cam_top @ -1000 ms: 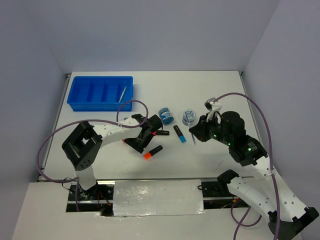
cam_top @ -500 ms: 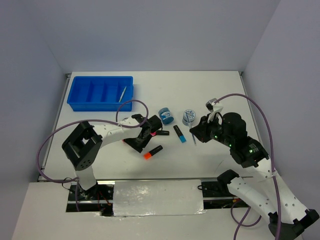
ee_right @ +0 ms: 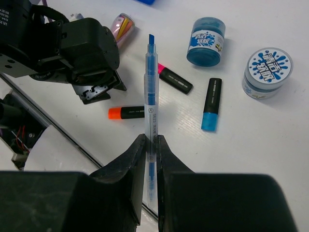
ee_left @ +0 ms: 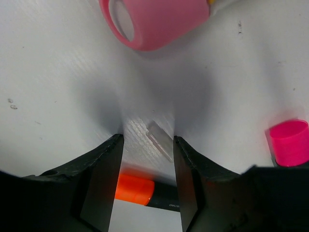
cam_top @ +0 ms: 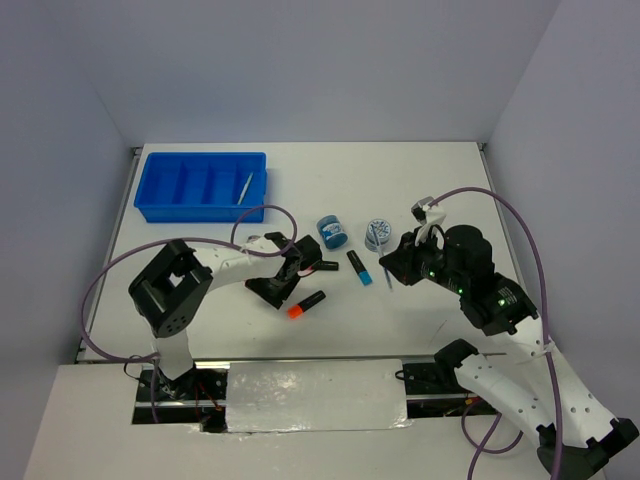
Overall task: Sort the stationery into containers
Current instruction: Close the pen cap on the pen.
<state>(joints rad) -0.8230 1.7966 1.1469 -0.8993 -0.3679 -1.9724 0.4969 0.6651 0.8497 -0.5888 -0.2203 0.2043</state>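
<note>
Pink tube (ee_left: 159, 21) ahead of left fingers (ee_left: 101, 179), orange marker (ee_left: 135, 189), pink marker (ee_left: 289, 137) close beside

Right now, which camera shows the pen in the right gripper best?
Right wrist: the clear blue pen shows at full length, pinched in the right gripper. Top external shows only a thin blue sliver at that gripper; left wrist does not show it.

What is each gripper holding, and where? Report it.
Right gripper: thin blue pen, pinched below its middle, toward the back end. Left gripper: nothing, fingers apart.
</note>
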